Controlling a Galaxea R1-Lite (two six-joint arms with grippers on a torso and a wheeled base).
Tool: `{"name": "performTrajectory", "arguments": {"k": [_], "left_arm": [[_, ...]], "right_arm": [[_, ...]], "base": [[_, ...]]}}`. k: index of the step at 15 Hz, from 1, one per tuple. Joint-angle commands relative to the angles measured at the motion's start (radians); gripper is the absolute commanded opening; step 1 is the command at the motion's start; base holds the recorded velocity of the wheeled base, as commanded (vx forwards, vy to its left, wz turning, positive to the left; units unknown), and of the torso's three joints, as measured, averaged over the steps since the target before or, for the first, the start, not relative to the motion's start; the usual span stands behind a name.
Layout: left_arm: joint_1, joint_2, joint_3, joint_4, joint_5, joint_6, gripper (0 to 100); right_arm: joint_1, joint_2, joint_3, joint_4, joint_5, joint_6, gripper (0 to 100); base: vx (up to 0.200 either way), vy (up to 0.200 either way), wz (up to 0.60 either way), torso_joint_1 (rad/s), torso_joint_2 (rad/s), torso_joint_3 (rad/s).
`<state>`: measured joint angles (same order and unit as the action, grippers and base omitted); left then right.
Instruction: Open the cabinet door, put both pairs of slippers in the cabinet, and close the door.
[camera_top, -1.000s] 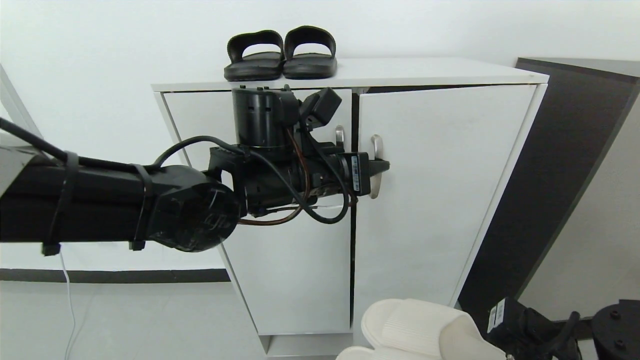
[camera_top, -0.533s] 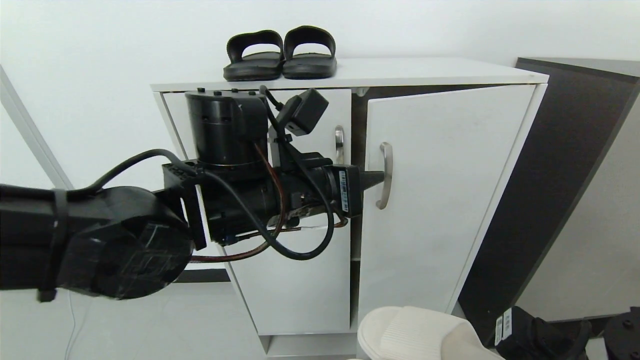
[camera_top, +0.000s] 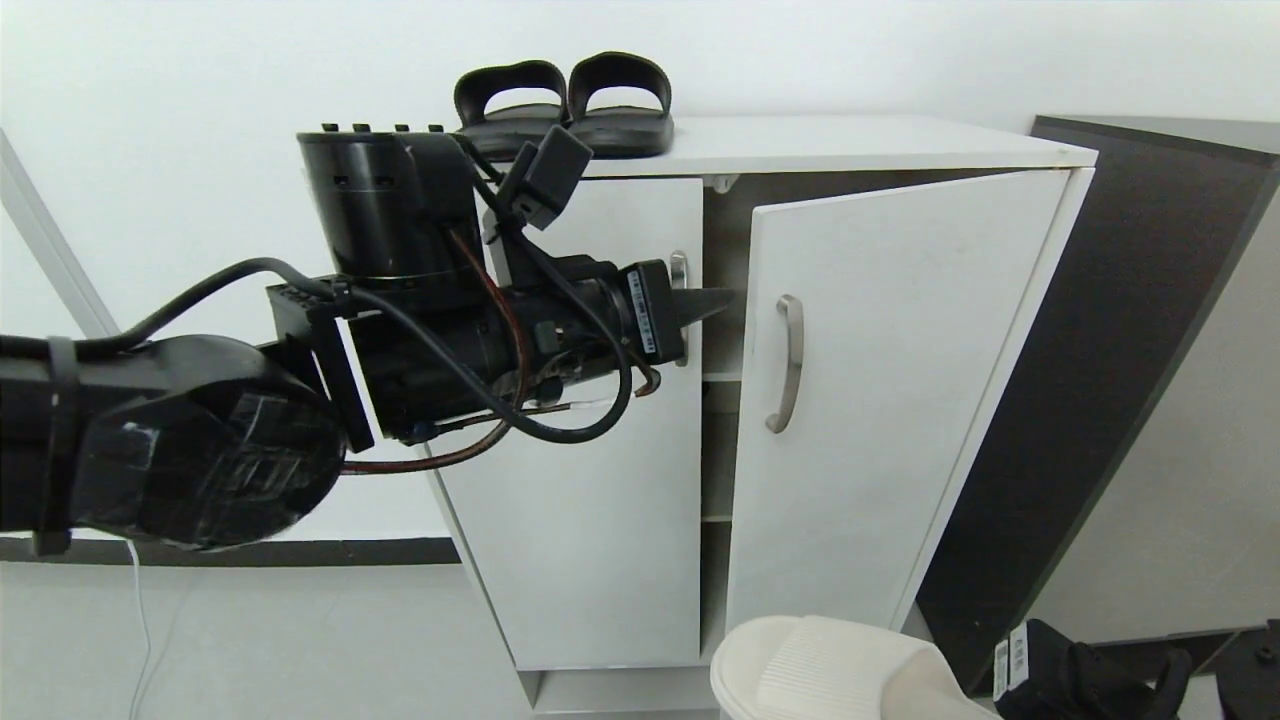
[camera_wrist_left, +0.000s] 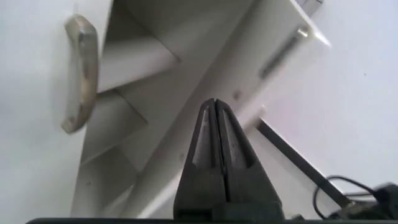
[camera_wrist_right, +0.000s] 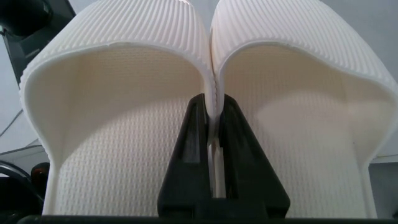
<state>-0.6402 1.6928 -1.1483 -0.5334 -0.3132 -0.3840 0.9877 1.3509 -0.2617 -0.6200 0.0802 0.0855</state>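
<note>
While white slippers (camera_wrist_right: 124, 93) are pinched by the right gripper (camera_wrist_right: 214, 109), the left gripper (camera_top: 722, 297) is pressed together near the ajar door (camera_top: 880, 400), below black slippers (camera_top: 620, 110)

You'll find the cabinet door (camera_top: 880, 400) to be smooth, matt white board, and its handle (camera_top: 788, 362) satin brushed metal. Black slippers (camera_top: 565, 100) at 12 o'clock: dull, smooth, rubbery. White slippers (camera_wrist_right: 124, 124): matt, ribbed outside, fine mesh-textured inside. Left gripper (camera_wrist_left: 215, 106): matt black plastic.
</note>
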Motion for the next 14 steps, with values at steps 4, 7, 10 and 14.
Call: {"name": "performTrajectory", "arguments": {"k": [4, 7, 10, 14], "left_arm": [[0.004, 0.142, -0.090, -0.043, 0.011, 0.001, 0], [0.004, 0.154, -0.094, -0.045, 0.011, 0.001, 0], [0.001, 0.156, -0.097, -0.046, 0.013, 0.001, 0], [-0.108, 0.160, -0.059, -0.099, 0.049, 0.007, 0]], "right_arm": [[0.029, -0.010, 0.001, 0.003, -0.002, 0.002, 0], [0.036, -0.009, 0.001, 0.008, -0.002, 0.002, 0], [0.055, -0.013, 0.001, 0.023, -0.005, -0.001, 0], [0.060, -0.010, 0.009, 0.023, -0.007, -0.001, 0]], "base": [[0.000, 0.000, 0.00, 0.000, 0.00, 0.000], [0.000, 0.000, 0.00, 0.000, 0.00, 0.000], [-0.200, 0.000, 0.00, 0.007, 0.00, 0.002], [-0.200, 0.000, 0.00, -0.002, 0.00, 0.005]]}}
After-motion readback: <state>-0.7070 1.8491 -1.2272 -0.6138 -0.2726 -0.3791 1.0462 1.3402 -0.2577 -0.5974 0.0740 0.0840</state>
